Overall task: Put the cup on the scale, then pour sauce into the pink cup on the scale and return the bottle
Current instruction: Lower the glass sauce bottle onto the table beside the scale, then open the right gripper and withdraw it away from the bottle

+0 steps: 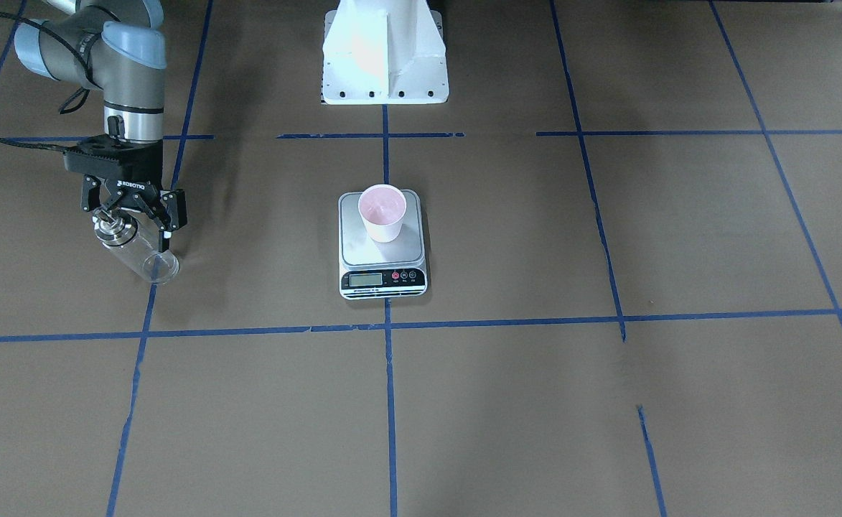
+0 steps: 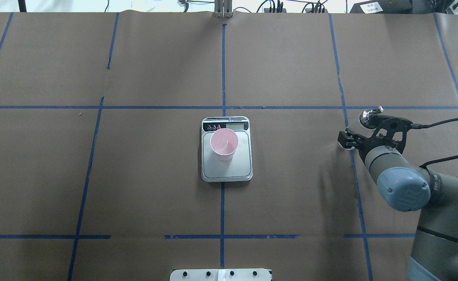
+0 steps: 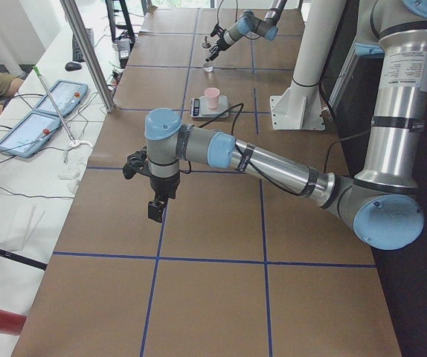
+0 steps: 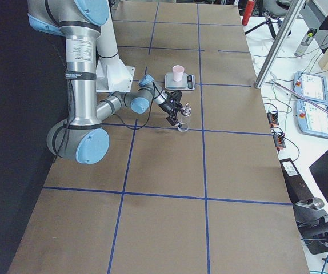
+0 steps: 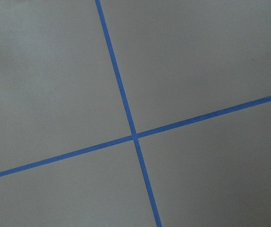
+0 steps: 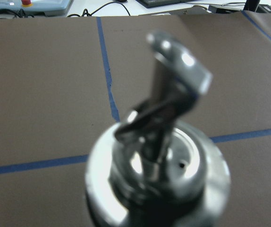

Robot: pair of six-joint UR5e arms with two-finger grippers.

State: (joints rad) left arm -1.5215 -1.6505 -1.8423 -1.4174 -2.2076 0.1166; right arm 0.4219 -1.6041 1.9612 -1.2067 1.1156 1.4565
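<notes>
Because the bottle (image 1: 141,255) stands between the fingers of the right pincer (image 1: 130,219), the coming move turns on that one fit. The glass body rises from the counter (image 1: 535,402), long axis upright as far as the right side view shows. Its silver cap and spout sit just below the pincer's palm, filling the right wrist view. The fingers look spread wider than the glass, with a gap on at least one side, so I judge them apart and not gripping.

This spot is toward the counter's edge on the robot's right, and the right arm is plainly the nearer one. The cup (image 1: 382,213) already stands upright on the plate of the scale (image 1: 363,248) at the counter's middle, near the plate's middle. It lies to the robot's left of the bottle and well apart from it. Nothing shows on the brown paper between them but blue tape lines (image 1: 388,330), so a sideways carry has room. Whether sauce is in the cup I cannot tell; its inside shows only pink.

The left pincer (image 3: 155,210) hangs over bare paper toward the counter's left end, far from everything. Whether its fingers are apart or together cannot be told.
</notes>
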